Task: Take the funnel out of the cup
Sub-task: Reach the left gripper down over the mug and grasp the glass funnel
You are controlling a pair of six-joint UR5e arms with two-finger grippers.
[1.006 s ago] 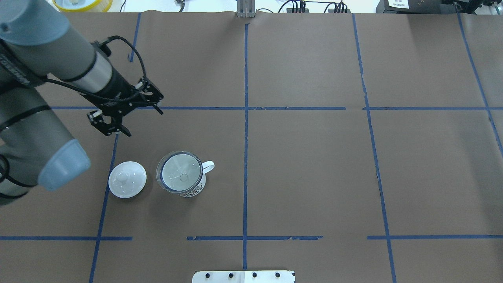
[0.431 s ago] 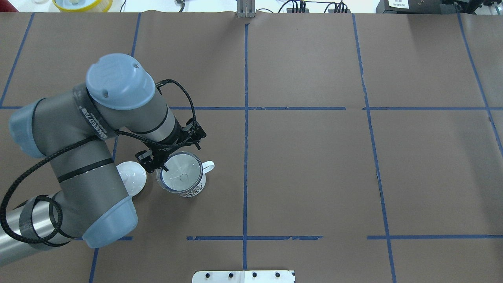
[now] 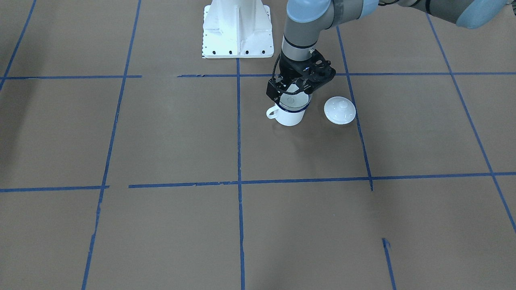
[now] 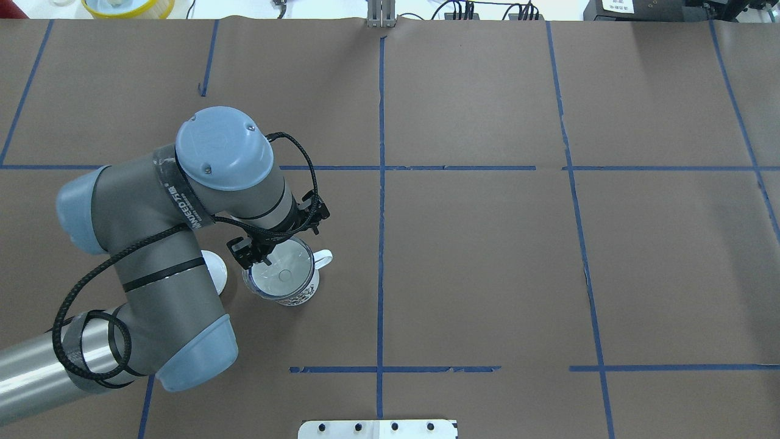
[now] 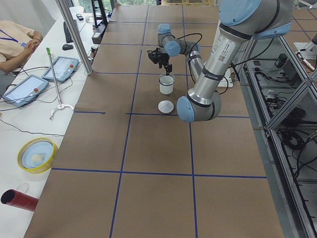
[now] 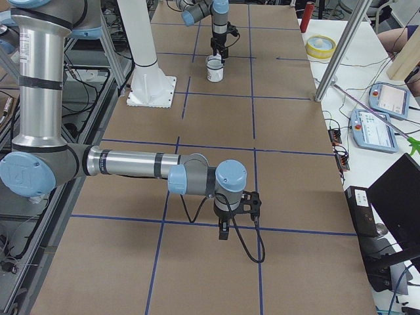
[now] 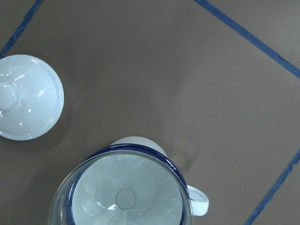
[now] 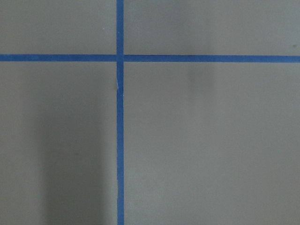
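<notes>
Hovering with the left hand (image 3: 297, 89) open just above the funnel (image 7: 124, 192), seated upright in the cup (image 3: 291, 114) directly beneath.

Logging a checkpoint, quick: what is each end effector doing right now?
Left end effector: open, over the funnel in the cup, holding nothing.
Right end effector: open, idle above the table, holding nothing.
</notes>
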